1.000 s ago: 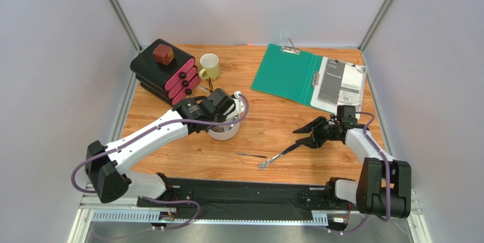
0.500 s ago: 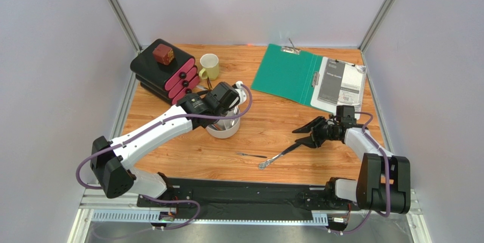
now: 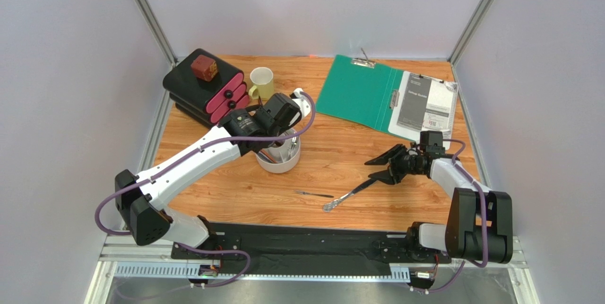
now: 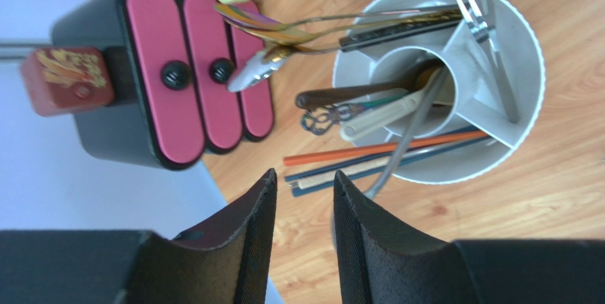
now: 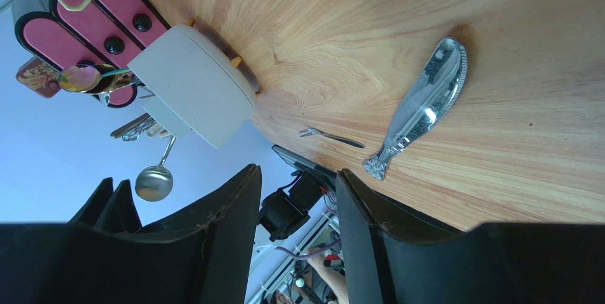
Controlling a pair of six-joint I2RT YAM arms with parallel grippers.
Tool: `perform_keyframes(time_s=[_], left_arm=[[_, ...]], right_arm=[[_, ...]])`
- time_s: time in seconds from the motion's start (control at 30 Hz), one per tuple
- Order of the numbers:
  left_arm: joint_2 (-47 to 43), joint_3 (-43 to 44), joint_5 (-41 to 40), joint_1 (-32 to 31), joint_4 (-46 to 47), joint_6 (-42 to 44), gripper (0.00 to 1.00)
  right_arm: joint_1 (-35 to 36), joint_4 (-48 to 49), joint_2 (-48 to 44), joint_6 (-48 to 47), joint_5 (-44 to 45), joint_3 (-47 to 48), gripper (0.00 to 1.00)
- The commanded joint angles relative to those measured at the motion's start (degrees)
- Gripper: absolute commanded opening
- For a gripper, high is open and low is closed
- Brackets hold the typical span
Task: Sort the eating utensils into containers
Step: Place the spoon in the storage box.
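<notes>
The round white holder (image 3: 282,165) stands left of centre with several utensils in its compartments: forks (image 4: 490,27), gold and iridescent spoons (image 4: 284,29), chopsticks (image 4: 383,149) and a dark brown spoon (image 4: 341,95). A silver spoon (image 4: 406,134) leans out over the rim, its bowl (image 5: 154,182) hanging outside. My left gripper (image 4: 304,176) hovers over the holder's near-left side, open, with nothing between its fingers; the spoon's handle runs behind one finger. A silver knife (image 3: 348,195) and a small fork (image 3: 314,194) lie on the table. Just right of the knife, my right gripper (image 3: 377,168) is open and empty.
A pale yellow mug (image 3: 261,82) and a black box with pink drawers (image 3: 209,97), a red-brown cube (image 3: 204,67) on top, stand behind the holder. An open green folder (image 3: 361,91) with papers (image 3: 424,107) lies at the back right.
My left gripper has opened and drawn up and back from the holder, leaving the silver spoon leaning in it. The right arm has barely moved.
</notes>
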Motion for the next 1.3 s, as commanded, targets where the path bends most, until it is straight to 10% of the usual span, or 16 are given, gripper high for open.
perform_keyframes(time_s=[0.0, 0.33, 0.77, 1.27], left_arm=[[0.0, 2.5, 1.1, 0.1, -3.7, -7.8, 0.41], [6.1, 13.0, 13.4, 0.1, -11.2, -21.0, 0.32], [1.1, -3.7, 39.1, -2.4, -7.1, -28.9, 0.38], [-15.6, 1.5, 15.7, 2.2, -2.3, -31.8, 0.43]], right_arm=[[0.2, 2.4, -0.5, -0.1, -1.2, 2.4, 0.49], [1.2, -4.5, -1.7, -4.2, 2.2, 10.2, 0.50], [9.3, -10.1, 0.8, -10.8, 5.7, 19.7, 0.52], [47.2, -30.3, 15.6, -41.8, 38.1, 37.5, 0.56]])
